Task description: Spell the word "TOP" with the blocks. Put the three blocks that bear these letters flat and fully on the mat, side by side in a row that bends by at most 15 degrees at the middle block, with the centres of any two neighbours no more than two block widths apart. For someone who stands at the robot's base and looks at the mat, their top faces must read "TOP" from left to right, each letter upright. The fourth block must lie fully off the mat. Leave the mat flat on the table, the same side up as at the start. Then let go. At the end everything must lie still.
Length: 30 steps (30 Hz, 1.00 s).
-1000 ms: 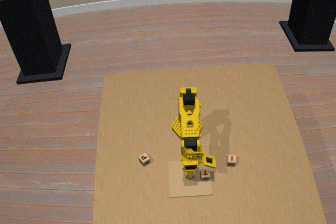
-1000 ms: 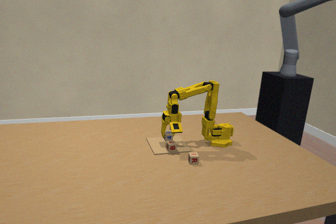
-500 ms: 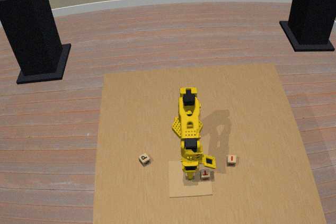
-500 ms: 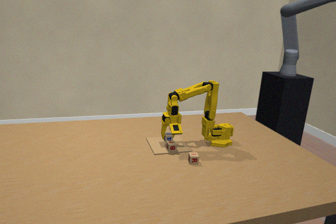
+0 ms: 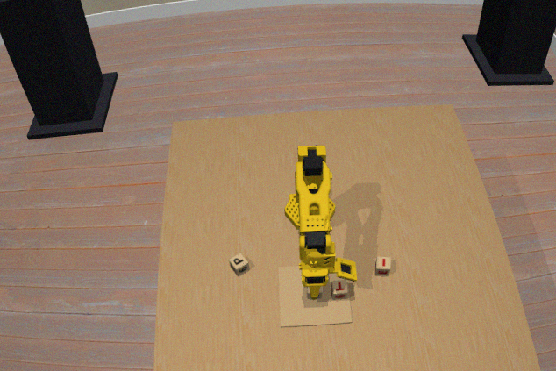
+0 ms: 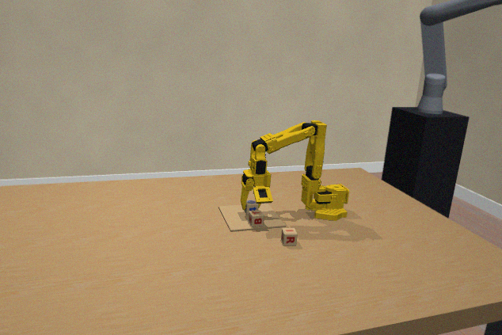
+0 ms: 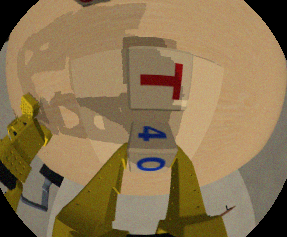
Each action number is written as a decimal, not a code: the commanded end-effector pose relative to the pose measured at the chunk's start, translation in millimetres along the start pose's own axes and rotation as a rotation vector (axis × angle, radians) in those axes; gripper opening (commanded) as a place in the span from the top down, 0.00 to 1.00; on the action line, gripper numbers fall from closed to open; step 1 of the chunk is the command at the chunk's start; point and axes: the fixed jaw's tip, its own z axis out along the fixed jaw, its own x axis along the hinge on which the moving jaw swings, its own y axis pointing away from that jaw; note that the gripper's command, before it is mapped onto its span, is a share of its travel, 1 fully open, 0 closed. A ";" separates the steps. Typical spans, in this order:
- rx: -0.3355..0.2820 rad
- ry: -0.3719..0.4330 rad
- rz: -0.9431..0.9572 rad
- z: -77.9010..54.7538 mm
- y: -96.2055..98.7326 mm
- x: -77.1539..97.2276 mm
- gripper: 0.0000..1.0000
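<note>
My gripper is shut on a block with a blue "O" and "4". It holds the block low over the tan mat; I cannot tell whether the block touches the mat. In the top view the arm hides this block. The T block lies flat on the mat right beside the held block, its red T facing up. The P block lies off the mat on the table. The block with a red "I" on top also lies off the mat.
The wooden table carries the arm's yellow base behind the mat. Two black pedestals stand on the floor beyond the table, one bearing a grey arm.
</note>
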 end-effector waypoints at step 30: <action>0.088 0.000 0.001 -5.5 -13.1 0.5 0.83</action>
